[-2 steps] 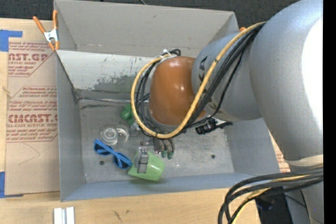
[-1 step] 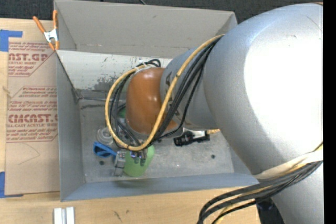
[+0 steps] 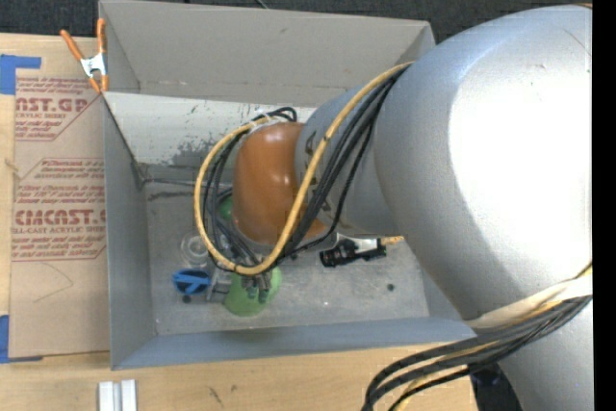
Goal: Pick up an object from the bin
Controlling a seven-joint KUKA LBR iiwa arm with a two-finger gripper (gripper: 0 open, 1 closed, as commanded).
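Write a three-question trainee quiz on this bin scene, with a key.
1. True or false: the small blue plastic piece lies left of the round green object on the floor of the grey metal bin.
2. Which thing lies on the floor to the right of the arm's orange cover? A) small black object B) red ball C) yellow cup
3. Fill in: the thing just under the cover's lower edge is coloured ____.
Key: 1 true; 2 A; 3 green.

One camera, close above the grey bin [image 3: 125, 236], slightly oblique, arm [image 3: 500, 159] from right
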